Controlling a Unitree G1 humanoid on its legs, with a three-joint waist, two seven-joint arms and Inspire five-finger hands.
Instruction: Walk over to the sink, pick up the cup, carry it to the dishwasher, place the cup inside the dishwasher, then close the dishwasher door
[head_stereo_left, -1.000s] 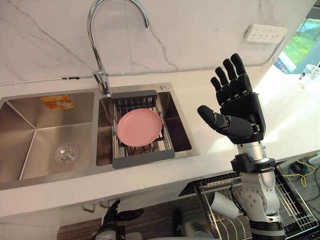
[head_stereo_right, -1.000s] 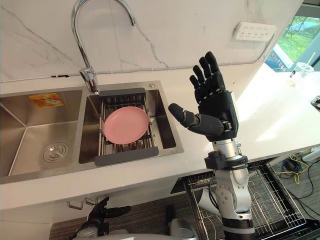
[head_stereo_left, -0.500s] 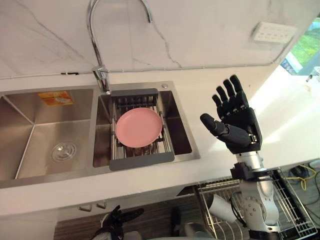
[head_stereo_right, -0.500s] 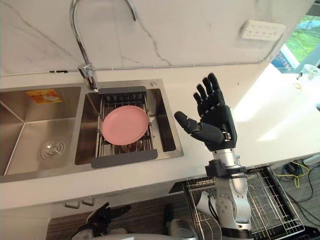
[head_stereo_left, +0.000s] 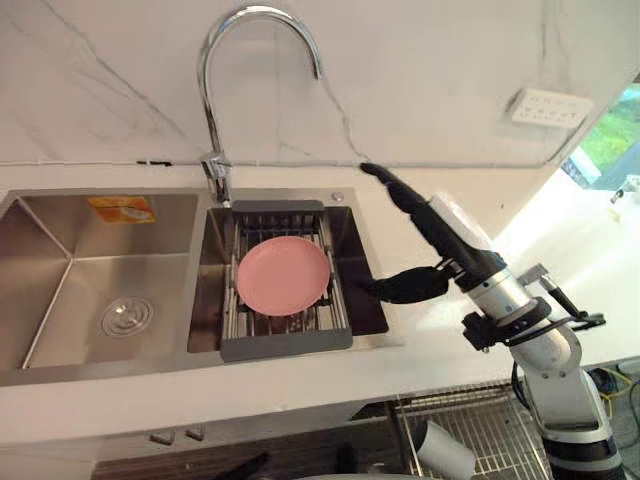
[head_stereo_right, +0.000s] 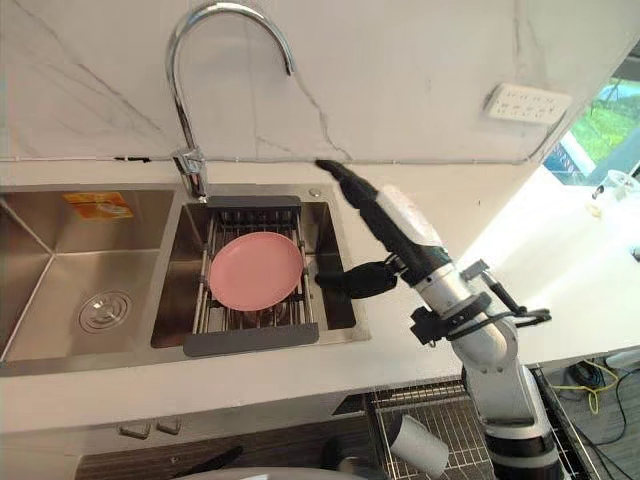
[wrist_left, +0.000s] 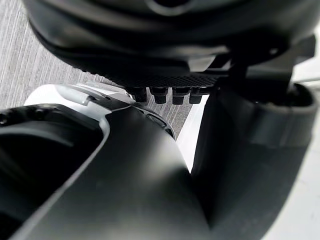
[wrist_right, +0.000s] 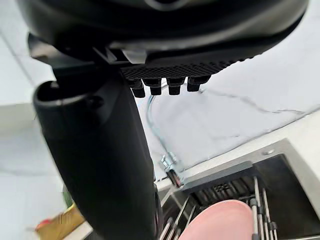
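A pale cup (head_stereo_left: 445, 452) lies on its side in the pulled-out wire dishwasher rack (head_stereo_left: 492, 425) below the counter edge. My right hand (head_stereo_left: 440, 240) reaches out flat above the right rim of the sink (head_stereo_left: 370, 270), open, fingers straight toward the back wall and thumb (head_stereo_left: 405, 287) pointing at the basin; it holds nothing. The right wrist view looks past this hand to the pink plate (wrist_right: 220, 222) and the tap (wrist_right: 167, 165). In the left wrist view my left hand (wrist_left: 165, 75) hangs low over grey floor, fingers relaxed and empty.
A pink plate (head_stereo_left: 283, 275) rests on a grey drain rack (head_stereo_left: 286, 345) in the right basin. A tall chrome tap (head_stereo_left: 215, 110) rises behind it. The left basin (head_stereo_left: 100, 290) holds just a drain. A wall socket (head_stereo_left: 551, 107) sits far right above the white counter (head_stereo_left: 560, 230).
My right hand has tipped from upright to stretched out forward and left, over the sink's right rim. The camera has also shifted slightly.
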